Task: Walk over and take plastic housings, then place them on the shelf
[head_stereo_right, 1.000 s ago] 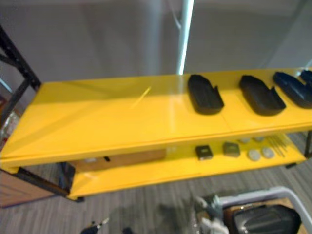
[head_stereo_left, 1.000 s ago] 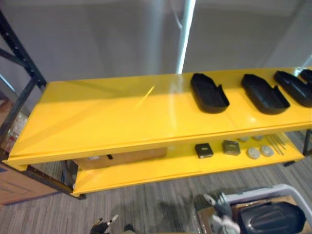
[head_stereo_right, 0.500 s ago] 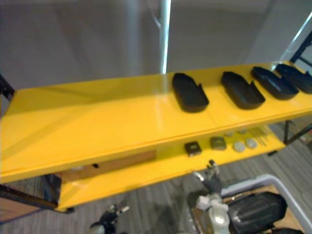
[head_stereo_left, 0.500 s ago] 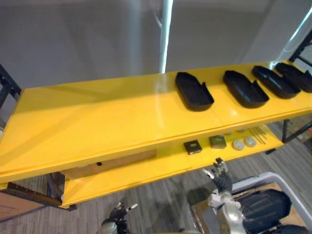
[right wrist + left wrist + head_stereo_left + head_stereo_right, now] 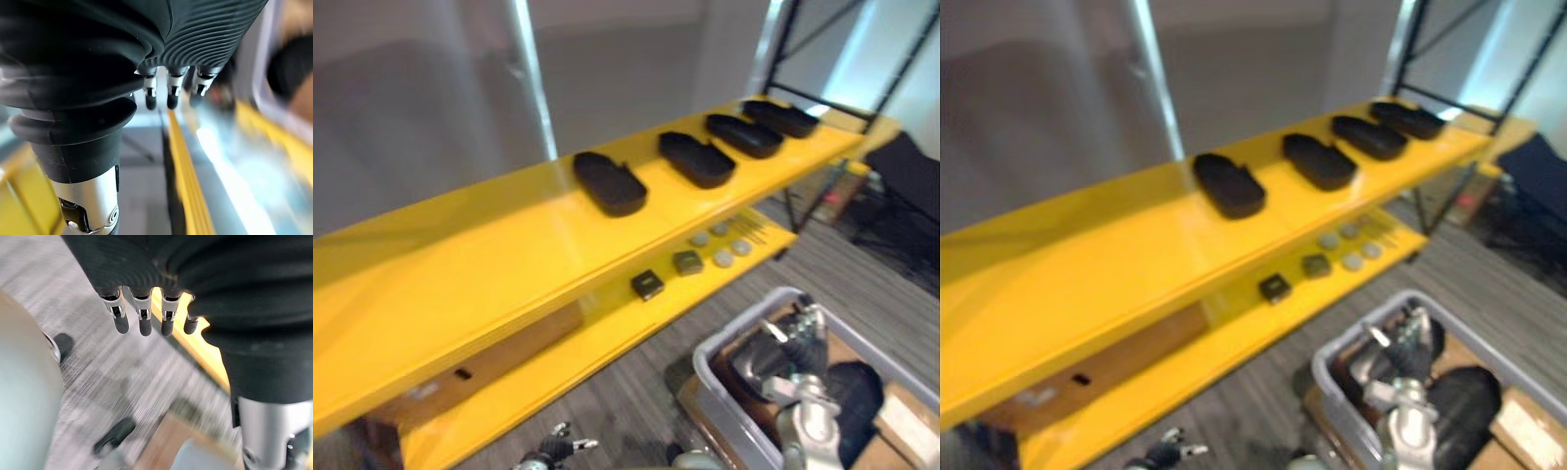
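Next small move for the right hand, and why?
Probably lower the right hand onto the black housing in the grey bin: it hangs open above the bin, holding nothing, and four housings already lie on the yellow shelf. Left hand hangs open, idle.

The yellow shelf (image 5: 460, 284) bears four black plastic housings (image 5: 610, 183) in a row, with small parts (image 5: 647, 284) on its lower board (image 5: 558, 367).
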Controlling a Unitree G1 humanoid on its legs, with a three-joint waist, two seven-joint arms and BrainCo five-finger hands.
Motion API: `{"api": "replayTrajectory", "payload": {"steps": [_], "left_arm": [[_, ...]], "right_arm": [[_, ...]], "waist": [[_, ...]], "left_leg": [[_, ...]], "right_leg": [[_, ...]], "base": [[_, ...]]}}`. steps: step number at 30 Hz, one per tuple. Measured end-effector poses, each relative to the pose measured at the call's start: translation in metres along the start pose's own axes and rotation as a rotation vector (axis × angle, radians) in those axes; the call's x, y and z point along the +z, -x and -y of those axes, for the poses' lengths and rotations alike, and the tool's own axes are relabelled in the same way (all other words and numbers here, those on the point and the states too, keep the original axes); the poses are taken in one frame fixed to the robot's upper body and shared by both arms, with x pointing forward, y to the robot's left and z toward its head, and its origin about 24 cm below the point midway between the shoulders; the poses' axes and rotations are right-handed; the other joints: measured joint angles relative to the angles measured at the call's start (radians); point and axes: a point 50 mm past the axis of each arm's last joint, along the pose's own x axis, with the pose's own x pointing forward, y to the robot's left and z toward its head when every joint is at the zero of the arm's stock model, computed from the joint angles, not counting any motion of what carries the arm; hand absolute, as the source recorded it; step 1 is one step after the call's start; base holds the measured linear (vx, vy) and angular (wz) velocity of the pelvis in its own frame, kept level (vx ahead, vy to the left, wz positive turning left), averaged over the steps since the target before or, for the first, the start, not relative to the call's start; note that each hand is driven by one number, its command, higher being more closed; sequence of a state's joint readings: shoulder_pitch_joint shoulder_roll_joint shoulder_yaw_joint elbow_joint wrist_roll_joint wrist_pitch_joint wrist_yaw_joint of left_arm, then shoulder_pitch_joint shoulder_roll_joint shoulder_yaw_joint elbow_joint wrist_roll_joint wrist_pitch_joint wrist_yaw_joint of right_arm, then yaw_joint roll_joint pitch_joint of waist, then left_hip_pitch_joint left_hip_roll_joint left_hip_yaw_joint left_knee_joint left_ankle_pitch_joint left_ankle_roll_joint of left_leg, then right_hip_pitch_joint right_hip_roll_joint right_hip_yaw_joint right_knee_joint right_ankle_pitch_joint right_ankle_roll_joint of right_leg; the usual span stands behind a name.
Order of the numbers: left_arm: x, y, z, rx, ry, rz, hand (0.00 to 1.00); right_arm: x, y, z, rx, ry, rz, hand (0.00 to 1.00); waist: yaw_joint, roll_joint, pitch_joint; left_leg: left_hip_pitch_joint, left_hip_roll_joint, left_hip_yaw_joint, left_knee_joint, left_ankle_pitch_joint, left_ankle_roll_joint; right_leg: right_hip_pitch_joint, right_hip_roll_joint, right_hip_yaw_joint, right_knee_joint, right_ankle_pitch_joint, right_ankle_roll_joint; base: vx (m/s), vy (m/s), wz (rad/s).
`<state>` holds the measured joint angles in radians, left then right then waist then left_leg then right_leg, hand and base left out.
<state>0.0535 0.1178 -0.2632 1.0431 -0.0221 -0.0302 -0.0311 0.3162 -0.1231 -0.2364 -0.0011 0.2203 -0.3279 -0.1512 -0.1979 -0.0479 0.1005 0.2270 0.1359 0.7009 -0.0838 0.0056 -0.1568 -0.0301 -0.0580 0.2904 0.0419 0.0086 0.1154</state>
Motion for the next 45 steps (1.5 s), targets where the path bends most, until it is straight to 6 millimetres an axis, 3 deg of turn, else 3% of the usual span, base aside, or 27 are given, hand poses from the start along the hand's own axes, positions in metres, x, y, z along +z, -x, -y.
{"api": "replayTrajectory", "payload": {"steps": [4,7,9,10,12,14,17,20,22,24,26,29,30,31,32,33,36,38,42,44,45], "left_arm": [[0.015,-0.004,0.011,-0.037,-0.051,0.023,0.0],[0.029,-0.007,0.018,-0.056,-0.056,0.057,0.0],[0.039,-0.009,0.021,-0.056,-0.039,0.082,0.0],[0.044,-0.009,0.026,-0.054,-0.03,0.096,0.0],[0.048,-0.009,0.03,-0.048,0.007,0.107,0.0],[0.05,-0.008,0.032,-0.034,0.055,0.122,0.0],[0.038,-0.007,0.021,0.011,0.086,0.092,0.0],[0.032,-0.005,0.001,0.068,0.117,0.085,0.0],[0.032,-0.004,-0.006,0.088,0.123,0.099,0.0],[0.038,-0.004,-0.012,0.107,0.136,0.146,0.0],[0.054,-0.003,-0.014,0.109,0.129,0.218,0.0],[0.065,-0.001,-0.017,0.108,0.095,0.274,0.0],[0.069,0.0,-0.022,0.122,0.087,0.288,0.0],[0.07,0.0,-0.024,0.129,0.084,0.292,0.0],[0.071,0.0,-0.025,0.132,0.074,0.29,0.0],[0.069,0.0,-0.025,0.14,0.094,0.282,0.0],[0.063,0.002,-0.034,0.174,0.157,0.261,0.0],[0.049,0.005,-0.041,0.224,0.271,0.241,0.0],[0.029,0.015,-0.059,0.321,0.39,0.23,0.0],[0.004,0.021,-0.07,0.374,0.419,0.167,0.0],[-0.021,0.028,-0.073,0.401,0.431,0.099,0.0]], "right_arm": [[0.002,0.017,0.02,-0.035,0.046,-0.015,0.0],[0.007,0.018,0.019,0.003,0.045,0.018,0.0],[0.007,0.018,0.014,0.033,0.036,0.024,0.0],[0.012,0.012,0.003,0.085,0.019,0.063,0.0],[0.019,0.003,-0.012,0.147,0.014,0.112,0.0],[0.03,-0.013,-0.036,0.249,0.016,0.178,0.0],[0.033,-0.019,-0.053,0.301,-0.012,0.197,0.0],[0.039,-0.026,-0.064,0.33,-0.015,0.217,0.0],[0.042,-0.032,-0.067,0.341,-0.004,0.23,0.0],[0.043,-0.044,-0.068,0.327,0.016,0.224,0.0],[0.035,-0.048,-0.066,0.265,-0.006,0.182,0.0],[0.024,-0.036,-0.057,0.166,-0.091,0.122,0.0],[0.014,-0.021,-0.053,0.129,-0.146,0.07,0.0],[0.011,-0.014,-0.051,0.122,-0.15,0.054,0.0],[0.009,-0.006,-0.049,0.12,-0.153,0.041,0.0],[0.006,0.004,-0.047,0.141,-0.129,0.025,0.0],[0.004,0.013,-0.043,0.177,-0.104,0.011,0.0],[0.012,0.006,-0.055,0.224,-0.13,0.063,0.0],[0.025,-0.005,-0.079,0.285,-0.137,0.134,0.0],[0.032,-0.008,-0.09,0.315,-0.125,0.154,0.0],[0.036,-0.01,-0.093,0.316,-0.128,0.157,0.0]], "waist": [[-0.053,-0.011,-0.004],[-0.071,-0.008,-0.003],[-0.064,-0.012,-0.001],[-0.058,0.002,0.011],[-0.05,0.02,0.042],[0.011,0.07,0.072],[0.038,0.046,0.089],[0.07,0.022,0.1],[0.076,0.024,0.102],[0.075,0.045,0.125],[0.088,0.055,0.184],[0.089,0.053,0.216],[0.095,0.032,0.234],[0.095,0.028,0.239],[0.098,0.024,0.245],[0.102,0.027,0.25],[0.097,0.012,0.254],[0.12,0.017,0.256],[0.188,0.024,0.26],[0.218,0.019,0.257],[0.23,0.011,0.248]], "left_leg": [[0.026,0.0,0.064,0.001,-0.007,0.0],[0.032,-0.008,0.069,0.002,-0.019,0.003],[0.007,0.006,0.004,0.088,-0.07,0.009],[-0.044,0.032,-0.182,0.212,-0.15,0.024],[-0.099,0.041,-0.371,0.331,-0.231,0.033],[-0.181,0.033,-0.577,0.463,-0.37,0.023],[-0.22,0.007,-0.576,0.511,-0.396,0.047],[-0.251,-0.015,-0.601,0.533,-0.399,0.055],[-0.287,-0.017,-0.614,0.571,-0.405,0.06],[-0.347,-0.011,-0.65,0.66,-0.434,0.065],[-0.356,-0.005,-0.682,0.746,-0.468,0.071],[-0.371,-0.009,-0.683,0.82,-0.518,0.098],[-0.363,-0.014,-0.633,0.85,-0.532,0.121],[-0.359,-0.013,-0.612,0.856,-0.535,0.128],[-0.346,-0.007,-0.576,0.847,-0.531,0.145],[-0.338,0.008,-0.518,0.823,-0.515,0.177],[-0.31,0.019,-0.418,0.757,-0.466,0.209],[-0.297,0.059,-0.328,0.682,-0.401,0.218],[-0.298,0.119,-0.263,0.607,-0.344,0.2],[-0.308,0.127,-0.257,0.576,-0.326,0.165],[-0.325,0.126,-0.259,0.575,-0.317,0.149]], "right_leg": [[-0.002,0.008,0.054,-0.03,0.031,0.012],[-0.001,0.005,0.072,-0.037,0.04,0.021],[0.0,0.0,0.075,-0.034,0.039,0.023],[-0.005,0.005,0.092,-0.023,0.038,0.028],[-0.012,0.018,0.113,-0.002,0.034,0.036],[-0.073,0.05,0.17,0.028,0.036,0.057],[-0.088,0.017,0.171,0.029,0.034,0.056],[-0.099,-0.015,0.121,0.035,0.035,0.018],[-0.117,-0.013,0.113,0.046,0.035,0.018],[-0.142,0.0,0.093,0.079,0.034,0.031],[-0.147,0.026,0.093,0.143,0.042,0.05],[-0.182,0.045,0.099,0.222,0.046,0.055],[-0.195,0.036,0.087,0.237,0.073,0.046],[-0.198,0.031,0.064,0.228,0.102,0.036],[-0.192,0.023,0.03,0.182,0.18,0.022],[-0.201,0.01,-0.033,0.181,0.201,-0.005],[-0.243,-0.008,-0.181,0.442,0.073,-0.037],[-0.233,-0.076,-0.331,0.617,-0.03,-0.122],[-0.109,-0.161,-0.463,0.628,-0.074,-0.138],[-0.027,-0.19,-0.483,0.55,-0.054,-0.126],[-0.004,-0.193,-0.488,0.476,-0.013,-0.118]], "base": [[0.04,-0.003,-0.47],[0.03,0.001,-0.24],[-0.01,-0.011,-0.13],[-0.03,0.008,-0.28],[-0.07,0.08,-0.43],[-0.21,0.286,-0.72],[-0.2,0.181,-0.11],[-0.08,0.09,0.19],[0.02,0.048,0.21],[0.02,0.052,0.24],[-0.03,0.081,-0.03],[-0.14,0.165,-0.36],[-0.2,0.173,-0.76],[-0.26,0.221,-0.99],[-0.22,0.149,-1.08],[-0.28,0.174,-1.2],[-0.23,0.146,-1.05],[-0.18,0.073,-1.14],[-0.13,-0.056,-0.83],[-0.15,-0.14,-0.8],[-0.11,-0.135,-0.82]]}}
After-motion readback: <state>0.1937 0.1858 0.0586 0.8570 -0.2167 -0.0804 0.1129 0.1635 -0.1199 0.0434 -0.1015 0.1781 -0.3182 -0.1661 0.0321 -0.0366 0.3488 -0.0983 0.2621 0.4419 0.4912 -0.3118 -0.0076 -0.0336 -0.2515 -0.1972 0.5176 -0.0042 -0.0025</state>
